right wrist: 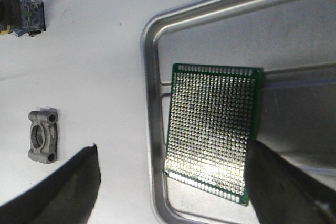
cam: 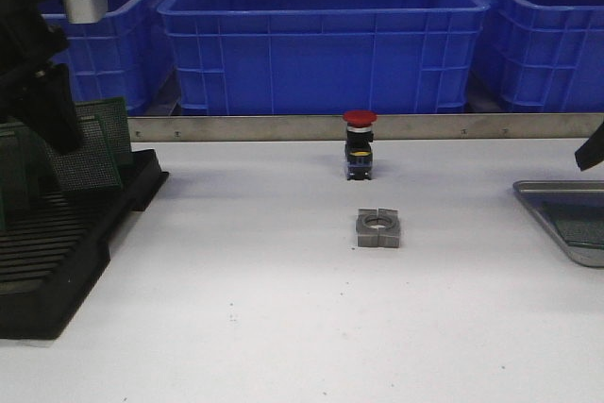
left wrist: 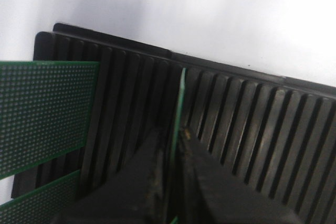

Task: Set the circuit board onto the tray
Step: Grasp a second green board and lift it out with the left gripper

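Seen edge-on in the left wrist view, a green circuit board [left wrist: 181, 98] stands in a slot of the black rack [left wrist: 252, 114]. My left gripper [left wrist: 171, 132] is shut on this board's edge. In the front view the left gripper [cam: 49, 106] hangs over the rack [cam: 66, 243] among more green boards [cam: 90, 153]. The silver tray [right wrist: 149, 108] holds another circuit board [right wrist: 212, 129] lying flat, solder dots up. My right gripper [right wrist: 173, 145] is open above that board, one finger over the table and the other over the tray. The tray [cam: 566, 219] sits at the table's right edge.
A red-capped push button [cam: 360, 143] stands mid-table, with a grey metal clamp block [cam: 378, 228] in front of it. Big blue crates [cam: 321, 40] line the back behind a metal strip. In the right wrist view the clamp [right wrist: 43, 136] and button [right wrist: 23, 14] lie beside the tray.
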`<state>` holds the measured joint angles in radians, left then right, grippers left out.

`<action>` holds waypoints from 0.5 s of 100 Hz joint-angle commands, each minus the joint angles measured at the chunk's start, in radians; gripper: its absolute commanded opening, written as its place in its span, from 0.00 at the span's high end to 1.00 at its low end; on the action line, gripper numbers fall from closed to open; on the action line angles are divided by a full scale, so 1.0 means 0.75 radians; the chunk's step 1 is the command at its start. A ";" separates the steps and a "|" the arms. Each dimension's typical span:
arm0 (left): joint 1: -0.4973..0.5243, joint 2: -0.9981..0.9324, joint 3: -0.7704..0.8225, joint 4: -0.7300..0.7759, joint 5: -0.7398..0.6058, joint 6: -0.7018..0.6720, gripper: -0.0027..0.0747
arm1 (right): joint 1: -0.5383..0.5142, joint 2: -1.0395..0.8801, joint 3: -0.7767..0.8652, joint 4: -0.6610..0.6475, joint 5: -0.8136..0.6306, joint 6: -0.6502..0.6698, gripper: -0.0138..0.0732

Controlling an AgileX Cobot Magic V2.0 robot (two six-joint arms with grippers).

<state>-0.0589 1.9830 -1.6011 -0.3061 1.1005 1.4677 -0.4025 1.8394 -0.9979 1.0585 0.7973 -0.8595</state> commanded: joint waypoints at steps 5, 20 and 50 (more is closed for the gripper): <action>0.003 -0.073 -0.122 -0.059 0.053 -0.032 0.99 | 0.000 -0.072 -0.033 0.043 0.046 -0.013 0.17; 0.003 -0.076 -0.258 -0.101 0.231 -0.057 0.99 | 0.000 -0.072 -0.033 0.043 0.048 -0.013 0.17; -0.027 -0.204 -0.290 -0.406 0.231 -0.153 0.99 | 0.000 -0.072 -0.033 0.043 0.048 -0.013 0.17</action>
<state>-0.0613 1.9204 -1.7843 -0.4641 1.2243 1.3890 -0.4025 1.8394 -0.9979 1.0585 0.8010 -0.8595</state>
